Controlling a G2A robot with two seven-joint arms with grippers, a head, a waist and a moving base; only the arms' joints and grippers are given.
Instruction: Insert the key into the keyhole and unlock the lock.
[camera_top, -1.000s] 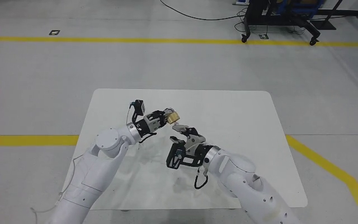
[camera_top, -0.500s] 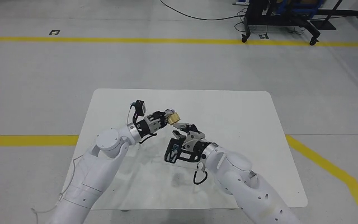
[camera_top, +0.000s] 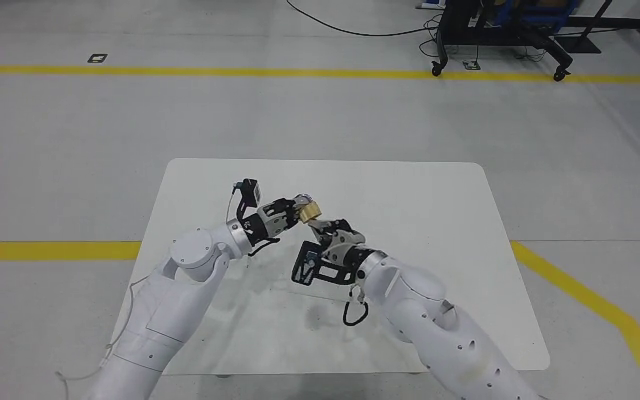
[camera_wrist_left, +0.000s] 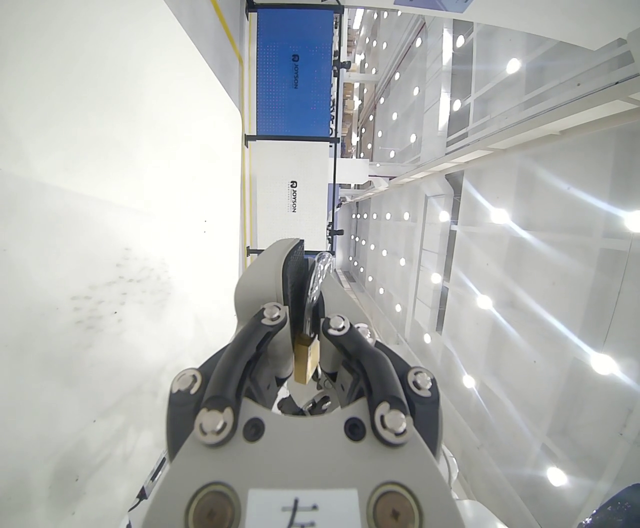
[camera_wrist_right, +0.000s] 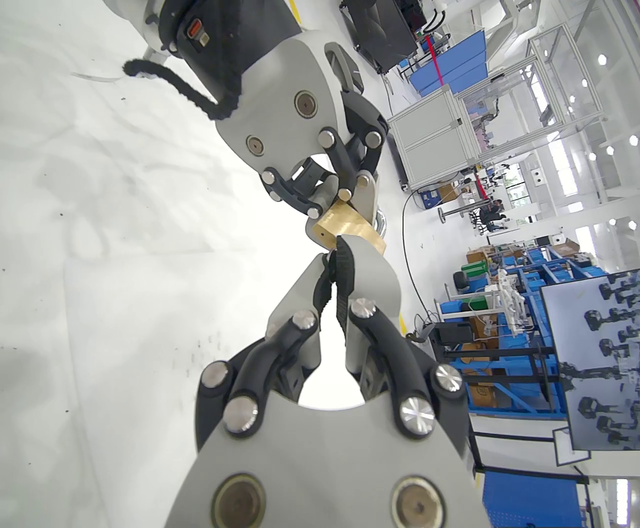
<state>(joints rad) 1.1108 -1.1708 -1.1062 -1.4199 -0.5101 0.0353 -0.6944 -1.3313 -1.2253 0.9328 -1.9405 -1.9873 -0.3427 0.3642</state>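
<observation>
A small brass padlock (camera_top: 310, 209) hangs in the air above the white table (camera_top: 430, 200). My left gripper (camera_wrist_left: 306, 285) is shut on its silver shackle (camera_wrist_left: 318, 272), and the brass body (camera_wrist_left: 306, 357) sits between the finger links. My right gripper (camera_wrist_right: 339, 250) is shut, its fingertips pressed against the keyhole end of the padlock (camera_wrist_right: 347, 227). The key is pinched between the black pads (camera_wrist_right: 345, 280) and is almost wholly hidden by them. From above, the right gripper (camera_top: 321, 231) sits just below and right of the lock, opposite the left gripper (camera_top: 297, 208).
The table's front edge (camera_top: 330, 372) lies near my body. Yellow floor lines (camera_top: 300, 72) run behind the table and past both its sides. A black wheeled stand (camera_top: 500, 35) is far back at the right.
My right gripper has moved slightly toward the padlock and shut at its end. The left arm and lock have stayed put.
</observation>
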